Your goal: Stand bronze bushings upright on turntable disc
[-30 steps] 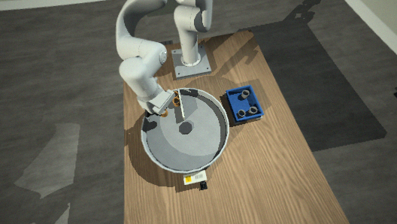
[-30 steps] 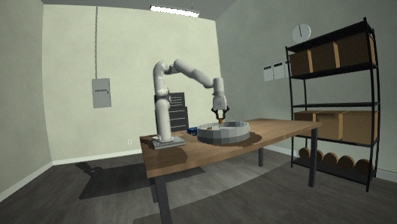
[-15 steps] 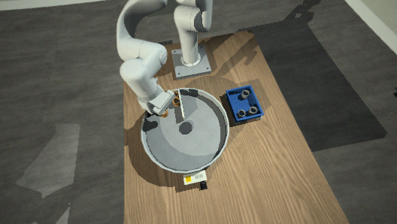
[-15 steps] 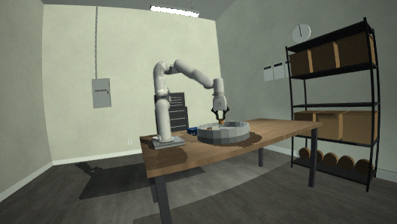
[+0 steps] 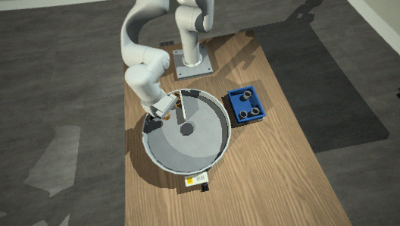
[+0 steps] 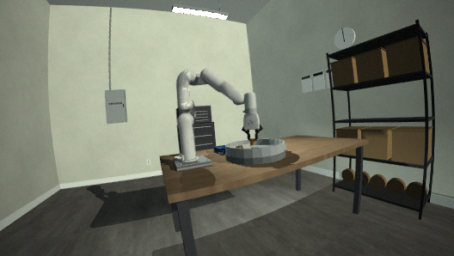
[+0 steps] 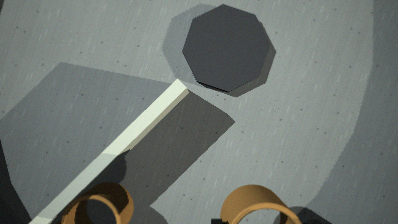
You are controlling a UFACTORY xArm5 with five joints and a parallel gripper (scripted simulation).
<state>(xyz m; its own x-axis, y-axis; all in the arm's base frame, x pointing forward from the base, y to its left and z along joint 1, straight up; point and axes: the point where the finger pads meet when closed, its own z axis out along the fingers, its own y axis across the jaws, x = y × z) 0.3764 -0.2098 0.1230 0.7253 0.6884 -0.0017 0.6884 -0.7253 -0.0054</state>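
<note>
You have the gripper (image 5: 167, 112) over the turntable (image 5: 212, 102), at about ten o'clock from its dark hub (image 5: 187, 129), and its fingers are clamped on a bronze bushing (image 7: 256, 205). In the wrist view that held bushing shows at the bottom edge, open end toward the camera. A second bronze bushing (image 7: 100, 204) stands on the grey disc (image 7: 300, 130) just beside the pale divider bar (image 7: 130, 135) that runs out from the hub. From the side you see the fingers (image 6: 248, 134) reaching down to about the turntable's rim. At three o'clock from the turntable, the blue crate (image 5: 235, 102) sits on the tabletop (image 5: 265, 163) with three steel bushings (image 5: 247, 94) inside.
</note>
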